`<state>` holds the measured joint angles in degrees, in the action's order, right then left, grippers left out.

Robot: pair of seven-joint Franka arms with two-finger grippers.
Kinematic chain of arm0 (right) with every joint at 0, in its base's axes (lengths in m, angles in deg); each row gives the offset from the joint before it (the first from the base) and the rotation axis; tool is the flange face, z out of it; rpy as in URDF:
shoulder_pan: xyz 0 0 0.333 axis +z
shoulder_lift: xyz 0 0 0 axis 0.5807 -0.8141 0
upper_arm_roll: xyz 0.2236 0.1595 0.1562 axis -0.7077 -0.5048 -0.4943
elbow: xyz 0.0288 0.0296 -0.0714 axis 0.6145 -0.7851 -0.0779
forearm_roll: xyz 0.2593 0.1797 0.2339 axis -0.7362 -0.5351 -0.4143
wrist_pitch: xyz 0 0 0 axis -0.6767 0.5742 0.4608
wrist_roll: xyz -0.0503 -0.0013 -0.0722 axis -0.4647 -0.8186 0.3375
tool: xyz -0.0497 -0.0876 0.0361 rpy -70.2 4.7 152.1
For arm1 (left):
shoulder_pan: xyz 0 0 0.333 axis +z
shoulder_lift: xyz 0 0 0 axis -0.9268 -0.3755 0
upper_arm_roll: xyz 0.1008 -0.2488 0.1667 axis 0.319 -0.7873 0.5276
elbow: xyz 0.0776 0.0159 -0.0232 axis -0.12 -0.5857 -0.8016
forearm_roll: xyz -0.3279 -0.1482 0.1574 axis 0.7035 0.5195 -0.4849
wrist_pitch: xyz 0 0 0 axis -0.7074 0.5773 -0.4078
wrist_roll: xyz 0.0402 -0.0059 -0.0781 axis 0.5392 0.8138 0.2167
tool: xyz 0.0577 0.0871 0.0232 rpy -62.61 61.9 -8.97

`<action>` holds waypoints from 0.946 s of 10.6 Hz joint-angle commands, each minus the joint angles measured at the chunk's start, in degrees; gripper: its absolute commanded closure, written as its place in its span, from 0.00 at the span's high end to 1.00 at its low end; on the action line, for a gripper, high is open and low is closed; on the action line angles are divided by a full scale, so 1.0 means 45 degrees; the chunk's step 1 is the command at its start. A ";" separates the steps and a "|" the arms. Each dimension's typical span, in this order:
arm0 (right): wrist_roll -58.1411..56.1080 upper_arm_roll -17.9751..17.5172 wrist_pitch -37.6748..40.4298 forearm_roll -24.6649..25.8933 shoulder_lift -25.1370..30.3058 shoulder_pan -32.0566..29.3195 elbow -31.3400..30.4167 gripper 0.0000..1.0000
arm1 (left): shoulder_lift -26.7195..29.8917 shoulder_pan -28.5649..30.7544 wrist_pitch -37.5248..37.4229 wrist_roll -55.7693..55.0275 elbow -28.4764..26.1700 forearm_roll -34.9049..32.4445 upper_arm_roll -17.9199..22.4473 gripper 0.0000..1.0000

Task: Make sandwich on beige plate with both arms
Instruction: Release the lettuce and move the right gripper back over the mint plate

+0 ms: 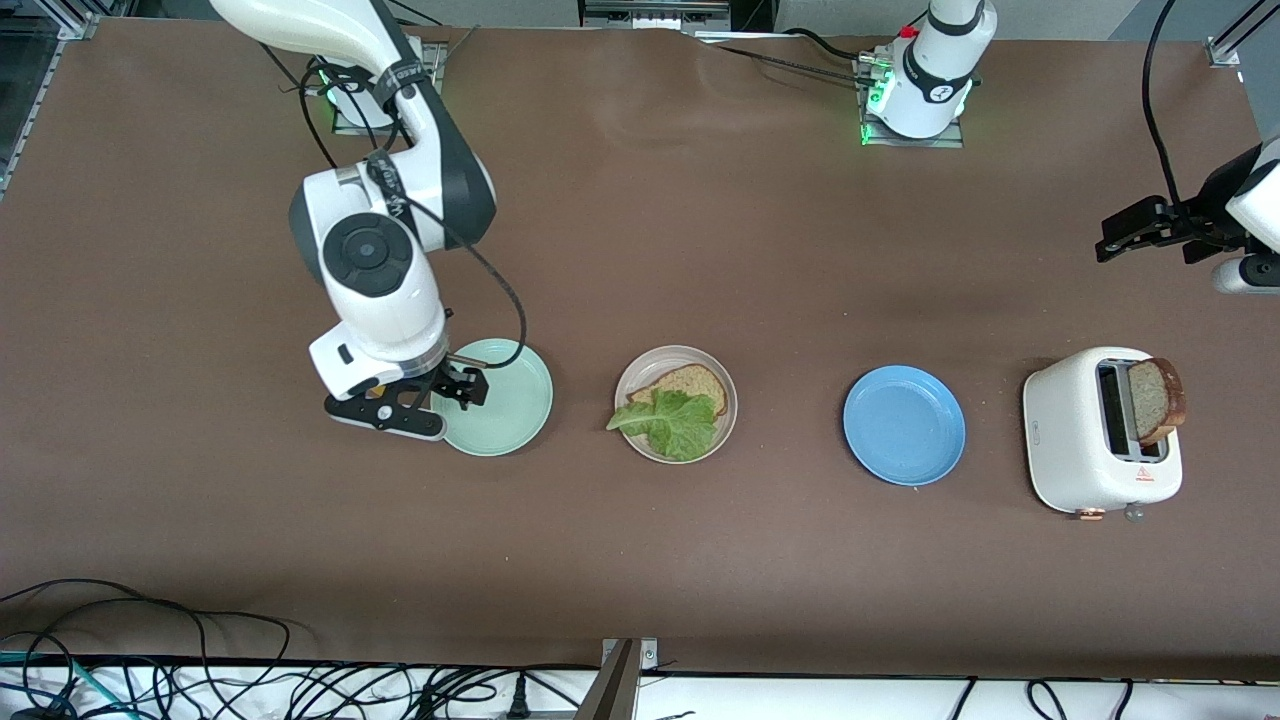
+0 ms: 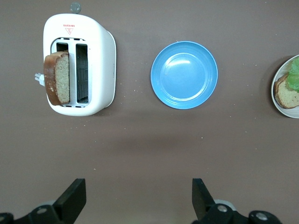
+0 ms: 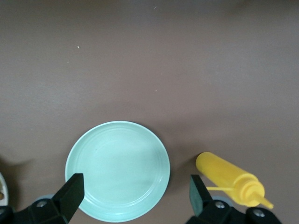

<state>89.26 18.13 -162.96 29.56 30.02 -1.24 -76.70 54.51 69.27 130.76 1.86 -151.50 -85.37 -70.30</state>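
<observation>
Both arms white glossy shells, dark grey/black joint bands. Right arm [image 1: 385,250]: round black cap on wrist joint, black cable looped along links, strapped. Left arm [image 1: 935,65]: green LED at base. Grippers black; right gripper [image 1: 440,395] on white flange.

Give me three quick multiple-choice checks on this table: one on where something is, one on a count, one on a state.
1. Where is the second bread slice?
A. On the blue plate
B. In the toaster
C. On the green plate

2. How many plates are on the table?
A. Two
B. Three
C. Four

3. What is on the beige plate?
A. Nothing
B. A finished sandwich
C. One bread slice with lettuce on it

Answers: 1 B, it stands up out of a slot of the toaster. 2 B, green plate, beige and blue plate. 3 C, lettuce lies on one slice, no top slice.
</observation>
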 commanded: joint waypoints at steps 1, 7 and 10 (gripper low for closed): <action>-0.0740 -0.0015 0.0197 -0.0549 0.0143 -0.0191 -0.0088 1.00 | -0.0127 0.0076 -0.0050 -0.0088 0.0274 0.0084 -0.0042 1.00; -0.1461 0.0005 0.0803 -0.0666 0.0183 -0.0659 -0.0088 1.00 | -0.0127 0.0076 -0.0050 -0.0088 0.0274 0.0084 -0.0061 1.00; -0.4092 0.0005 0.1347 -0.0782 0.0222 -0.1361 -0.0128 1.00 | -0.0127 0.0095 -0.0050 -0.0088 0.0274 0.0084 -0.0042 1.00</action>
<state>76.72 18.25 -158.86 27.62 30.04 -5.60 -76.70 54.51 69.28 130.76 1.86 -151.50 -85.37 -70.30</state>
